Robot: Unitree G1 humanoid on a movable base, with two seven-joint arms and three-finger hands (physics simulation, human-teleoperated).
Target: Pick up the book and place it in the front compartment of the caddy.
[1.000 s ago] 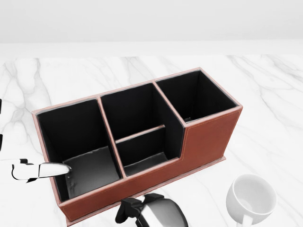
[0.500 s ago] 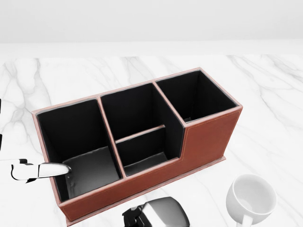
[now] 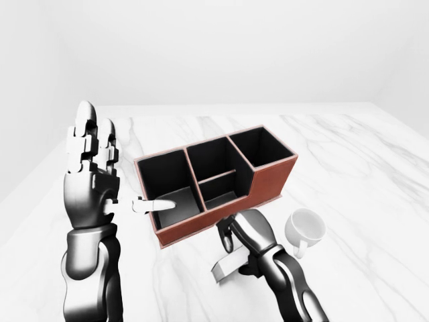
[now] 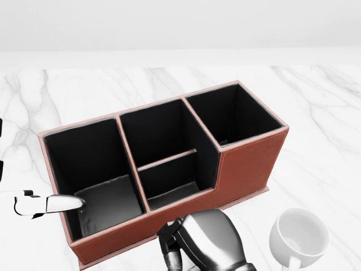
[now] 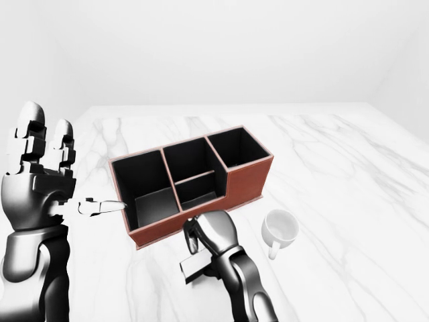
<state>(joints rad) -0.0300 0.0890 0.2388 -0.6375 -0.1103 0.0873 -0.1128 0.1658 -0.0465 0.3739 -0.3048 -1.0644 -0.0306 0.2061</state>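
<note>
The brown caddy (image 4: 248,164) with black compartments stands at the middle of the head view; its low middle compartment (image 4: 172,195) faces the view's bottom. In the left-eye view my right hand (image 3: 233,245) hangs just below the caddy's near wall, fingers curled over a thin grey book (image 3: 226,267). The book tilts beneath the palm, and the hand hides most of it. My left hand (image 3: 94,168) is raised at the left with its fingers spread, and its thumb (image 4: 49,203) points at the caddy's left end.
A white mug (image 4: 299,237) stands on the marble table (image 4: 316,113) to the right of my right hand, below the caddy's right end. A white wall rises beyond the table's top edge.
In the head view my right hand has risen from the bottom edge toward the caddy's near wall. The left thumb, the caddy and the mug have not moved.
</note>
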